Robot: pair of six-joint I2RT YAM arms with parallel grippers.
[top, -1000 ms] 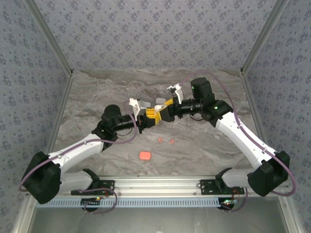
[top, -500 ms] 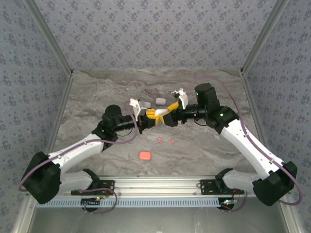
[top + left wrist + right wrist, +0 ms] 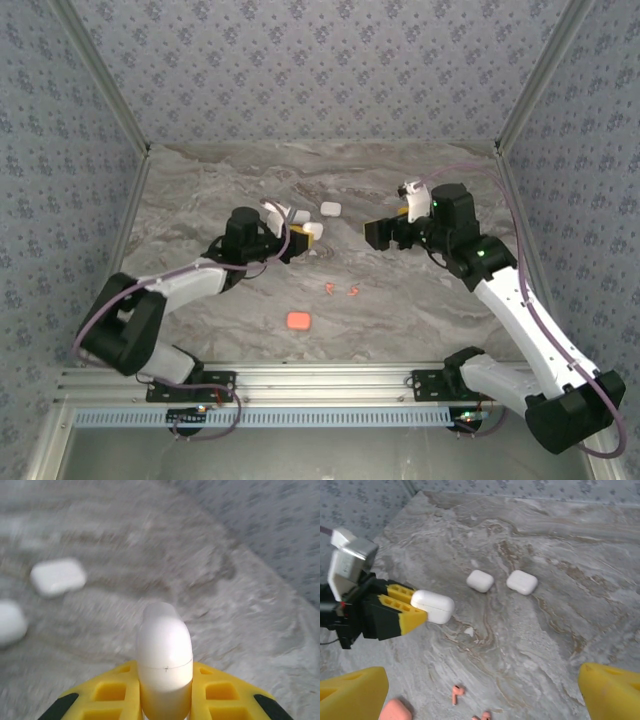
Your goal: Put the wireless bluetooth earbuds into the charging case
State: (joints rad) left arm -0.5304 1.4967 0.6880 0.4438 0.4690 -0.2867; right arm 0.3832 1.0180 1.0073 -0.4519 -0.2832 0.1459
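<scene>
Two orange-red earbuds [image 3: 456,692] lie loose just beyond the orange-red case [image 3: 395,711], to its right. My right gripper [image 3: 385,232] hangs wide open and empty, farther beyond that case. My left gripper [image 3: 298,236] clamps a closed white case [image 3: 432,606]. The earbuds look light, slick and skittish, so I'd pinch the bulb, not the stem.

Glossy, smooth white plastic rounded case [image 3: 165,650]; matt yellow ribbed plastic fingers [image 3: 222,692] of the left gripper [image 3: 165,672] around it; beneath it, smooth, faintly sheened grey marble-look tabletop [image 3: 560,645].
</scene>
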